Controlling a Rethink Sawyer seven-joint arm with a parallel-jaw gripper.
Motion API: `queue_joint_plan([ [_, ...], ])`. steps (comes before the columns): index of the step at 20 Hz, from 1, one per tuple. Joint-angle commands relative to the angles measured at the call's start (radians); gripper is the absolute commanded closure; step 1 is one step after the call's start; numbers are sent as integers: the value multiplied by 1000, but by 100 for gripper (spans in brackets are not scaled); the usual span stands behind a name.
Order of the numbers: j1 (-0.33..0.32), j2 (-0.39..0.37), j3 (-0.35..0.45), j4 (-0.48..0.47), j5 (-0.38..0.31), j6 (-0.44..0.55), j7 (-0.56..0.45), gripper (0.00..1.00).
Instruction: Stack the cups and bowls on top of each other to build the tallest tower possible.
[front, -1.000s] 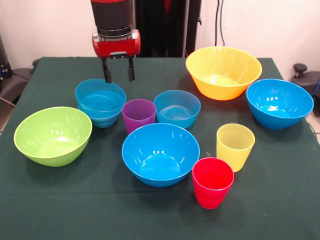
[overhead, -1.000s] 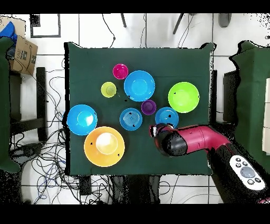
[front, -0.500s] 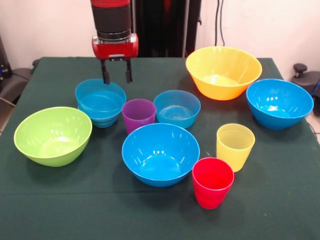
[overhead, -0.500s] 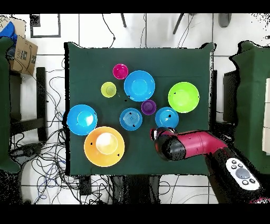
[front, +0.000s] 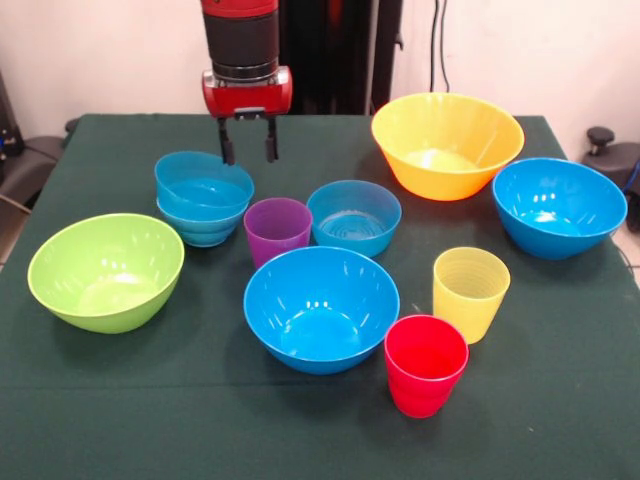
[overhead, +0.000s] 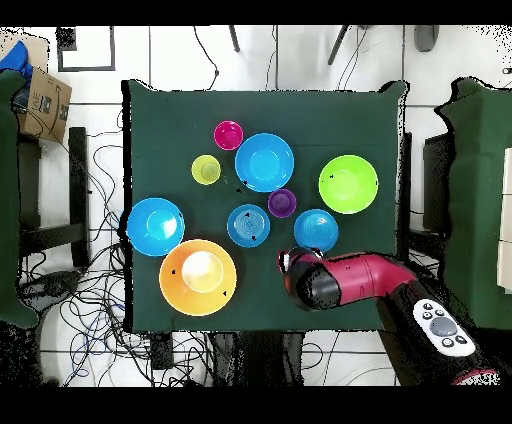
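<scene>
My gripper (front: 248, 152) hangs open and empty above the table's far side, just behind and right of a nested pile of small blue bowls (front: 203, 205), whose top bowl sits slightly askew. A purple cup (front: 277, 228) and another small blue bowl (front: 353, 215) stand to the pile's right. A large blue bowl (front: 320, 305) is in the middle, with a yellow cup (front: 470, 292) and a red cup (front: 425, 363) to its right. The big yellow bowl (front: 447, 142), a second large blue bowl (front: 558, 205) and the lime green bowl (front: 105, 268) stand apart. No lime green cup shows.
The dark green table (front: 120, 420) has bare cloth along its near edge. In the overhead view the red arm (overhead: 350, 280) lies over the table's lower right part, beside the small blue pile (overhead: 315, 229). Cables and boxes lie on the floor around the table.
My gripper has moved right in the front view, away from above the small blue pile. The pile's top bowl now sits askew, with a lower rim showing.
</scene>
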Motion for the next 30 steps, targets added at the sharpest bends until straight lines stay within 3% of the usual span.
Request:
queue_joint_plan([
  [1, 51, 42, -39, 49, 35, -35, 142, 0],
  [21, 67, 8, -45, 90, 105, -30, 105, 0],
  [30, 149, 17, -92, 99, 140, -104, 182, 0],
])
